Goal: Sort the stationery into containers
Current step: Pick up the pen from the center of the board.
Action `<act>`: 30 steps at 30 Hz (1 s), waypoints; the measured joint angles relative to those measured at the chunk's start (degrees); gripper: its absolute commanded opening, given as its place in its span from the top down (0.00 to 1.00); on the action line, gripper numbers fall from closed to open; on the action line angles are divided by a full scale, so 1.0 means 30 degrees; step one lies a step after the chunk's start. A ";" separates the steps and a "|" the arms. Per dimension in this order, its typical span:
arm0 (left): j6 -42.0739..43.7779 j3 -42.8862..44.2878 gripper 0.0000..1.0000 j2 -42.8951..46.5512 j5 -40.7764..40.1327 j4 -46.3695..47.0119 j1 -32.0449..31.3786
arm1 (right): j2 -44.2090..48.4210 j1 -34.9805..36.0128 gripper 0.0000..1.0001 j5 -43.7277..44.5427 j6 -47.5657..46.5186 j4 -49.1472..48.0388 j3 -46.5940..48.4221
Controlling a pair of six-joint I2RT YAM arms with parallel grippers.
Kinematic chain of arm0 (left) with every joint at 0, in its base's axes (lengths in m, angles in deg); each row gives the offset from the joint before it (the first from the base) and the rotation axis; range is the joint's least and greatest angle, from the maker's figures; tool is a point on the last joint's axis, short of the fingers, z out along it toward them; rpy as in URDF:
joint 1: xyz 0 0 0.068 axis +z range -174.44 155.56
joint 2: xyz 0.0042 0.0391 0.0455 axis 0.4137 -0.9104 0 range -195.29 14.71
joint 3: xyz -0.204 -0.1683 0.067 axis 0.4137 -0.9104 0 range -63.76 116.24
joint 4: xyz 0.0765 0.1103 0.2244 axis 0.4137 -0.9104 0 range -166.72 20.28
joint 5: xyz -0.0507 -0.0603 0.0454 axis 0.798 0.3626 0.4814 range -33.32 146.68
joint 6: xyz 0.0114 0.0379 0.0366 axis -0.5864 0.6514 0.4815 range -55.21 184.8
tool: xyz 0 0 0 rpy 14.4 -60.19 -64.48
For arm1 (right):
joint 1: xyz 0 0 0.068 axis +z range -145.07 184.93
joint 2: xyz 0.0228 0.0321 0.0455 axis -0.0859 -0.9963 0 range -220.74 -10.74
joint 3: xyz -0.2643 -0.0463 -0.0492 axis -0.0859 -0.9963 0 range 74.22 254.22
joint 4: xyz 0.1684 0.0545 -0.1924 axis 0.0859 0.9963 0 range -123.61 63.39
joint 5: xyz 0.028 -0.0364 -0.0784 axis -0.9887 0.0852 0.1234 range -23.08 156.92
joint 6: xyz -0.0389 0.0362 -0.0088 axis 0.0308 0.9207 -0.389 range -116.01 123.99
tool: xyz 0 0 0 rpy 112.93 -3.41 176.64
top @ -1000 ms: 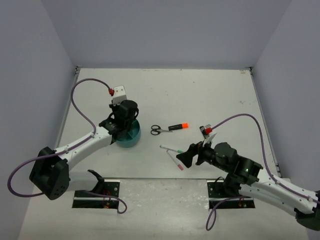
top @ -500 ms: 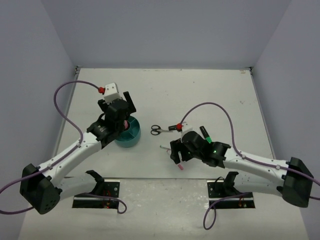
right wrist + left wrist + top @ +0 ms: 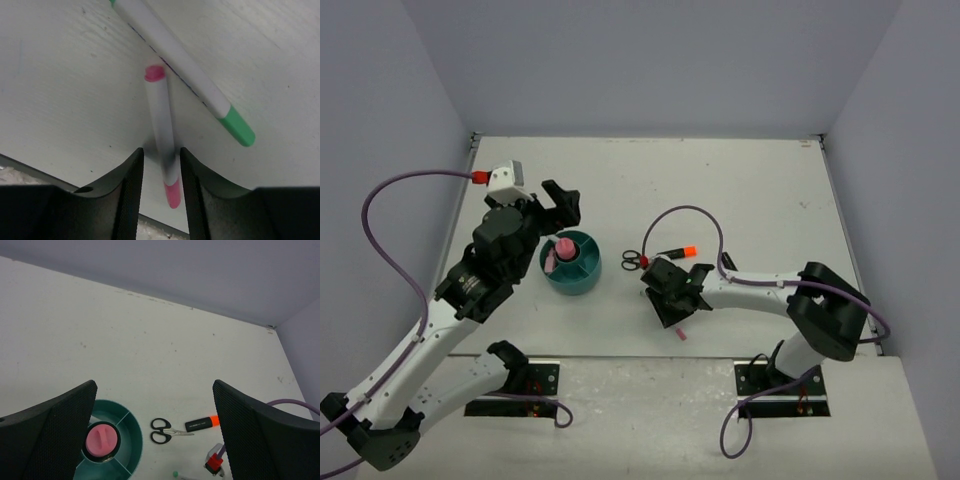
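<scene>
Since 1 second ago the left arm has lifted clear of the teal organizer (image 3: 582,281) and its jaws have spread, while the right arm has swung in to the pens and its jaws have narrowed.

The left gripper (image 3: 563,203) hangs released and empty, above and just beyond the organizer. A pink tube (image 3: 102,439) stands upright in a round compartment of it. Another compartment holds a small pink item.

The right gripper (image 3: 161,152) is low at the table, with 1 finger on each side of a thin white pen with pink ends (image 3: 160,115), which lies flat. The fingers sit very close to the barrel. Whether they pinch it, I cannot tell.

A 2nd white pen with a green cap (image 3: 185,75) lies slantwise just past the far pink tip, touching it or nearly so. In the top view the right wrist hides most of both pens.

Black-handled scissors (image 3: 632,260) and an orange-capped highlighter (image 3: 675,251) lie side by side on the table (image 3: 740,190), between the organizer and the right arm's purple cable (image 3: 685,210) and near the right gripper.
</scene>
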 measured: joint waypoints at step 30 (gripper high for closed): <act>-0.3107 -0.3599 0.00 -0.1408 1.8108 0.7870 -0.0448 | 1.4483 0.0988 1.00 -0.3232 -0.3025 -0.6097 -0.2166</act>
